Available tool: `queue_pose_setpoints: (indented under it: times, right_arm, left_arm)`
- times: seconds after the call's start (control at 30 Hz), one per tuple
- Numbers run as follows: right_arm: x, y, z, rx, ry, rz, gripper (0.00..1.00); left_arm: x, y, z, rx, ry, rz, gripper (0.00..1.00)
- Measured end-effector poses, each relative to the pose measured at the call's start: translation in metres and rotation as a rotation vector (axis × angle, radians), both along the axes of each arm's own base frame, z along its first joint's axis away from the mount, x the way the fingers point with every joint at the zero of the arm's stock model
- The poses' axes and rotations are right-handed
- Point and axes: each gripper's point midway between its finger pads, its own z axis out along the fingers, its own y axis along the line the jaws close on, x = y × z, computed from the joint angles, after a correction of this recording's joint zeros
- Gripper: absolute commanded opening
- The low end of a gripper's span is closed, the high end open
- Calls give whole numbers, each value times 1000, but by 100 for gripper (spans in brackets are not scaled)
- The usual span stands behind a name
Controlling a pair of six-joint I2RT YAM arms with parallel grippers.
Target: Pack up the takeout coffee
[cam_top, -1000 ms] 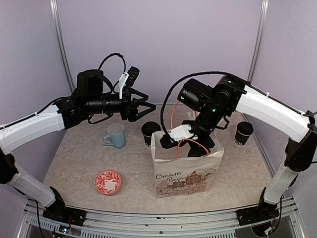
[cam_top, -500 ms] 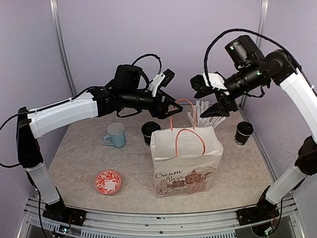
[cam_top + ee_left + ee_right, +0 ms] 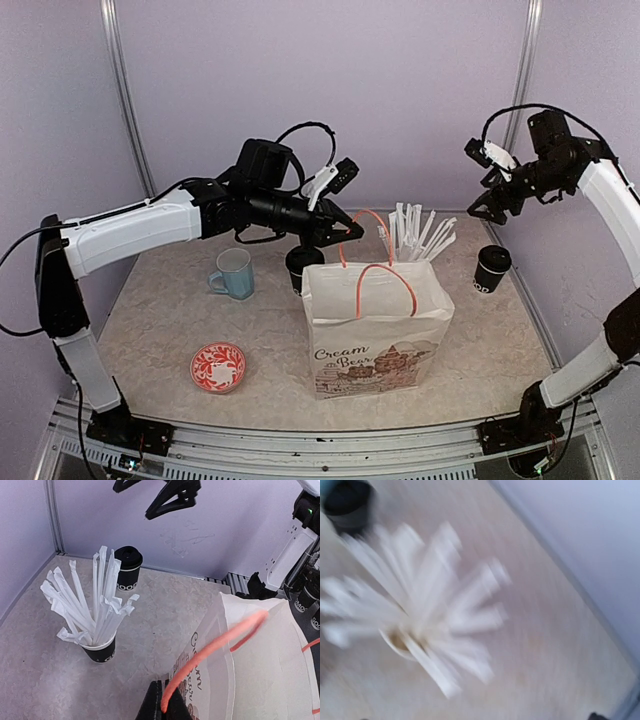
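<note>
status: my left claw [image 3: 162, 707] is pinched shut on the far orange cord handle [image 3: 215, 645] of the white printed paper bag [image 3: 375, 340], holding that side up so the mouth stands open. my right claw [image 3: 490, 207] hangs in the air by the right wall, jaws spread, carrying nothing.

the takeout coffee, a small black lidded paper cup with white lettering [image 3: 492, 268], stands upright on the desk [image 3: 160, 320], right of the bag and well apart from it. not packed.

a black paper cup full of white wrapped straws [image 3: 420, 238] sits just behind the bag. not the target. the right wrist view is motion-smeared, only the straws are readable.

progress call: bag prep looks done, the pack itself hasn't started. left to do:
- right claw down onto the lidded cup, grip it
- lift it over the bag rim, lower it in upright, let go
- free the handle

watch the straws on the carry path.
</note>
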Motion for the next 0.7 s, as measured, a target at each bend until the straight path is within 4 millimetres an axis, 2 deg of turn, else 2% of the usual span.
queue_pose_setpoints:
  times: [0.17, 0.3, 0.4, 0.5, 0.7]
  right_arm:
    - [31, -56, -59, -97, 134, -191, 78]
    - [48, -96, -104, -182, 245, -285, 77]
    - [51, -107, -128, -248, 301, -276, 76]
    - [47, -113, -145, -317, 339, -240, 75]
    - [46, -121, -165, -402, 386, -186, 79]
  left_arm:
    - [-26, 17, 3, 3, -24, -23, 0]
    - [-44, 29, 29, -39, -82, -31, 0]
    - [-49, 32, 35, -51, -119, -17, 0]
    - [-54, 27, 24, -20, -137, 1, 0]
    - [-60, 19, 12, 14, -158, 15, 4]
